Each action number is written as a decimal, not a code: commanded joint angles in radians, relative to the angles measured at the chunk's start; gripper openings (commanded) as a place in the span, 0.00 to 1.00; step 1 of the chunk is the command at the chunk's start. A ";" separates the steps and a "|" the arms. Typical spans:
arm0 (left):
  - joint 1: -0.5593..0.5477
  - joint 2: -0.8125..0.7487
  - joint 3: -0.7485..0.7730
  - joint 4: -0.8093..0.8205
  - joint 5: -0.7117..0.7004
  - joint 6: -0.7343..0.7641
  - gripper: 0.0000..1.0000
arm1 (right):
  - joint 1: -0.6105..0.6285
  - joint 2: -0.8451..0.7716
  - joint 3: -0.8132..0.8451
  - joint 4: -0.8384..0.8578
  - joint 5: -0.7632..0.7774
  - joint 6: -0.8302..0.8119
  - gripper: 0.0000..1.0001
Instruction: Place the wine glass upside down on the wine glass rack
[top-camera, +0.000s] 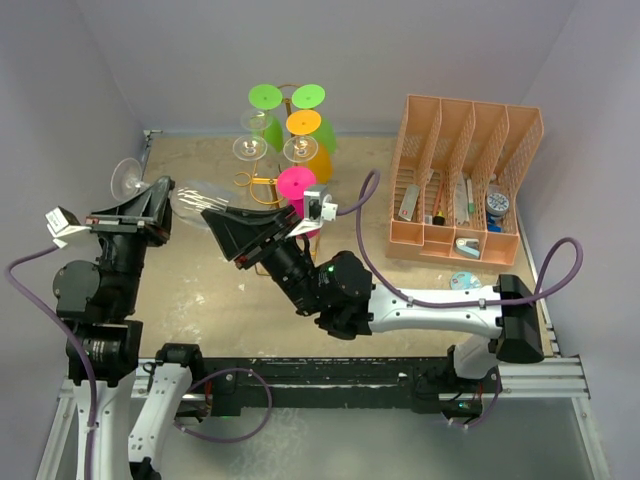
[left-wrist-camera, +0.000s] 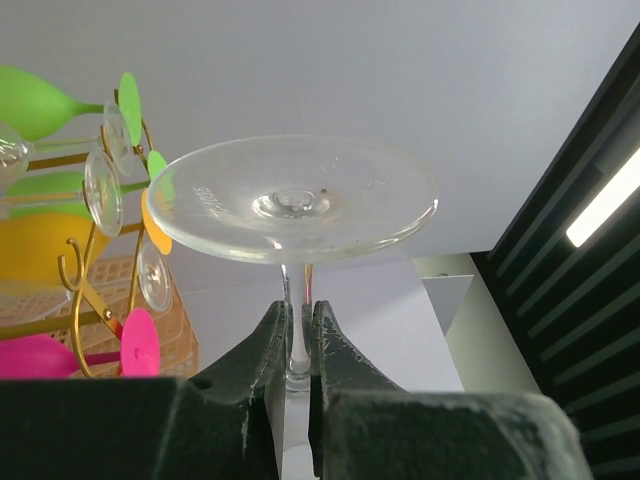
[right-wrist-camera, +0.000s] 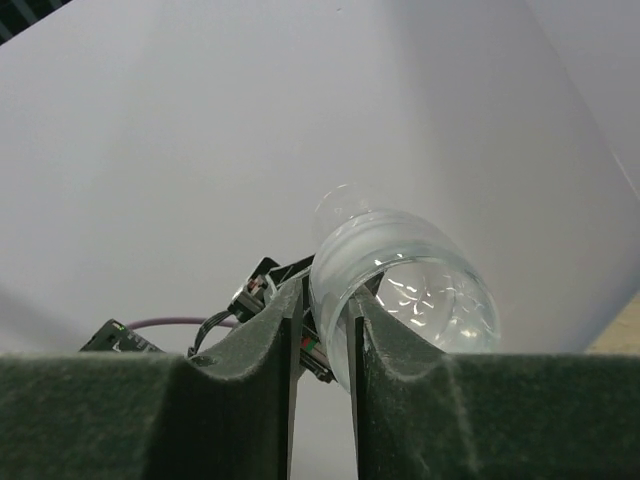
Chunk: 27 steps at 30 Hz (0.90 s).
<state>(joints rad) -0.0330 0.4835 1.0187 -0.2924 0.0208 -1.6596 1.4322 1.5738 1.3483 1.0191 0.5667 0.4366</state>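
1. Clear wine glass (top-camera: 193, 200) hangs on its side in mid-air above the worktop (top-camera: 220, 300). It's left of the gold wine glass rack (top-camera: 262, 182) and apart from it. Foot points to the left wall, bowl toward the rack.
2. L jaws pinch the thin stem just under the foot. R jaws are set narrow w/ part of the bowl btwn them. They look pressed onto it, though contact isn't fully clear.
3. Handling, my guess: light, rigid, slick and very fragile. The stem is the safe hold; squeezing the bowl wall risks a crack or a slip. The foot needs to stay free to slide onto a hook.
4. Rack already carries other glasses (top-camera: 297, 183), foot up: green, orange, pink, some clear.
5. Top view only: both arms, where the rack stands, peach organizer (top-camera: 460, 180) at right.
6. L wrist view only: stem grip close up, foot (left-wrist-camera: 295, 205) face-on, rack hooks (left-wrist-camera: 75, 280) at the left edge.
7. R wrist view only: bowl (right-wrist-camera: 410, 300) btwn the R jaws; no rack in sight.
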 joint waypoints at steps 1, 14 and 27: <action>-0.001 0.024 0.011 0.105 0.000 0.077 0.00 | -0.004 -0.042 0.037 0.022 -0.012 0.006 0.35; -0.001 0.184 0.158 0.137 0.037 0.659 0.00 | -0.006 -0.344 -0.213 -0.253 -0.034 0.110 0.67; -0.001 0.369 0.144 0.062 0.054 1.231 0.00 | -0.006 -0.659 -0.352 -0.517 0.034 0.071 0.67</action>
<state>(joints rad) -0.0338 0.8280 1.2018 -0.3031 0.0570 -0.6491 1.4284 0.9550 1.0103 0.5751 0.5388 0.5343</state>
